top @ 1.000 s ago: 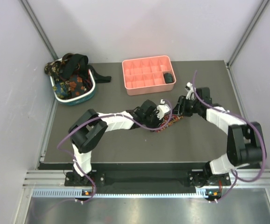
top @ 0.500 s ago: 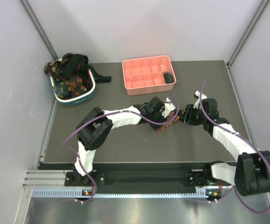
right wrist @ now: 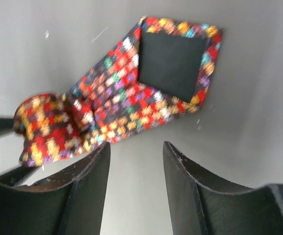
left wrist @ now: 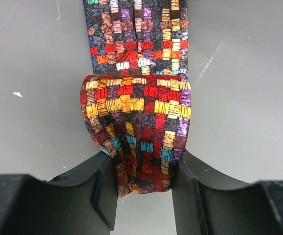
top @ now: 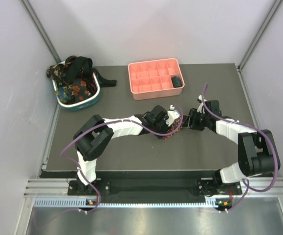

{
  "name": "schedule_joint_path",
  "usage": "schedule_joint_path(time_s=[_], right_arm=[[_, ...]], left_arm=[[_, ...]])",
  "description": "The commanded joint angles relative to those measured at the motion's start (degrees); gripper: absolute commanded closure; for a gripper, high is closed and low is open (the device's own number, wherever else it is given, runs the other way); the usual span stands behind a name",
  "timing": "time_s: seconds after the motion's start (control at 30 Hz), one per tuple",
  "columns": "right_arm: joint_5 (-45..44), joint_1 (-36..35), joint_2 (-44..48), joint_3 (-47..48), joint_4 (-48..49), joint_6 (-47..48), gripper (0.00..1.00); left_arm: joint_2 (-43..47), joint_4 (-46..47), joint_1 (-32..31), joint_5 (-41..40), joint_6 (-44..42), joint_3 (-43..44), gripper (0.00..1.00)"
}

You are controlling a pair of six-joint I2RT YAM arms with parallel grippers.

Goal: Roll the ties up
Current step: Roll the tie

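Desk (top: 131,152), dark mat, seen from overhead. The two arms meet near its middle.

Plaid tie (top: 173,128) lies on the desk between the two hands, partly rolled. In the left wrist view the roll (left wrist: 136,137) is a fat loop of red, yellow and dark checks, with the flat unrolled length running away from it along the mat.

Left hand (left wrist: 143,188) – fingers pressed in on both sides of the roll, pinching it at its lower edge.

Right hand (right wrist: 134,161) – fingers spread with nothing between them, hovering just beside the tie's loose end. That end lies underside up, showing a black lining panel (right wrist: 170,66) framed by plaid.

Containers:
- Pink tray (top: 156,94), at the far side of the desk, divided into compartments. One dark bundle (top: 176,81) sits in a compartment at the tray's right edge; the other compartments show only pink.
- Teal-and-white basket (top: 80,104), at the far left corner, heaped with loose ties (top: 75,78), dark with red and green floral print, and plain black. A black end (top: 109,83) hangs over the rim onto the desk.
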State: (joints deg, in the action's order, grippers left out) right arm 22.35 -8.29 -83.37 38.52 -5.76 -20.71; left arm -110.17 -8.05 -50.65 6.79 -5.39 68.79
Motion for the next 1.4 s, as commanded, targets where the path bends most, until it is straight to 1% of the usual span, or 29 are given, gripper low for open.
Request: schedule_joint_path(time_s=[0.0,0.17,0.3,0.37,0.4,0.47,0.5,0.57,0.63,0.7,0.87,0.9,0.97,1.0,1.07,1.1,1.13,1.3,1.37], right_arm=[[-4.0,-0.7,-2.1,3.8,2.0,-2.5,0.52],[-12.0,-1.8,-4.8,7.0,-2.1,-4.3,0.50],[-18.4,-3.9,-5.7,8.7,-3.3,-5.0,0.48],[-21.1,-5.4,-7.2,11.1,-5.7,-4.8,0.48],[-22.2,-5.9,-7.9,12.0,-6.4,-4.6,0.50],[-25.6,-8.0,-9.8,14.5,-8.6,-4.3,0.51],[-28.9,-8.7,-10.3,15.3,-9.3,-4.3,0.52],[-31.5,-10.4,-12.2,17.5,-11.4,-4.4,0.53],[-33.5,-11.3,-14.3,19.5,-13.2,-4.3,0.57],[-35.9,-11.7,-15.6,20.5,-14.4,-4.4,0.65],[-40.3,-12.8,-19.1,23.0,-18.2,-3.7,0.66],[-41.4,-13.0,-19.5,23.6,-18.5,-3.1,0.71],[-42.5,-13.0,-20.8,24.4,-20.0,-2.6,0.77],[-43.5,-13.0,-21.3,25.4,-20.5,-2.1,0.86],[-44.1,-12.9,-22.3,26.0,-21.2,-1.4,0.92],[-44.1,-13.0,-22.4,26.5,-21.2,-0.9,0.97],[-44.0,-12.8,-22.6,26.6,-21.0,-0.9,0.99],[-39.2,-12.6,-22.6,25.8,-18.2,-0.2,1.00],[-38.6,-12.4,-22.5,25.5,-17.0,-0.2,1.00]], left_arm=[[0.5,-4.6,-0.2,1.6,0.7,-4.0,0.67],[1.2,-3.5,-0.2,1.8,0.1,-6.1,0.67],[1.8,-2.3,-0.1,2.1,0.0,-7.7,0.68],[1.7,-2.2,-0.1,2.1,-0.1,-7.8,0.68],[1.6,-2.3,-0.2,2.2,-0.1,-7.7,0.68],[1.5,-2.6,-0.1,2.2,-0.1,-7.6,0.68],[1.6,-2.9,-0.1,2.1,-0.1,-7.3,0.68],[1.6,-4.2,-0.2,1.9,0.0,-6.6,0.68],[1.7,-5.6,-0.1,1.8,-0.1,-5.8,0.68],[1.9,-6.1,-0.1,1.7,-0.1,-5.5,0.68],[1.5,-9.5,-0.1,1.5,-0.3,-4.0,0.68],[1.2,-10.3,-0.1,1.6,-0.3,-3.3,0.68],[0.7,-11.9,-0.2,1.7,-0.6,-2.4,0.69],[0.6,-13.4,-0.1,1.7,-0.5,-1.7,0.68],[0.3,-14.9,-0.2,2.2,-0.6,-0.5,0.69],[0.2,-16.8,-0.3,2.2,-0.6,0.0,0.69],[-0.1,-18.2,-0.3,2.1,-0.7,0.8,0.69],[-3.9,-26.7,-0.7,0.9,-0.3,8.4,0.68],[-6.9,-32.4,-1.2,0.0,0.3,11.5,0.68]])
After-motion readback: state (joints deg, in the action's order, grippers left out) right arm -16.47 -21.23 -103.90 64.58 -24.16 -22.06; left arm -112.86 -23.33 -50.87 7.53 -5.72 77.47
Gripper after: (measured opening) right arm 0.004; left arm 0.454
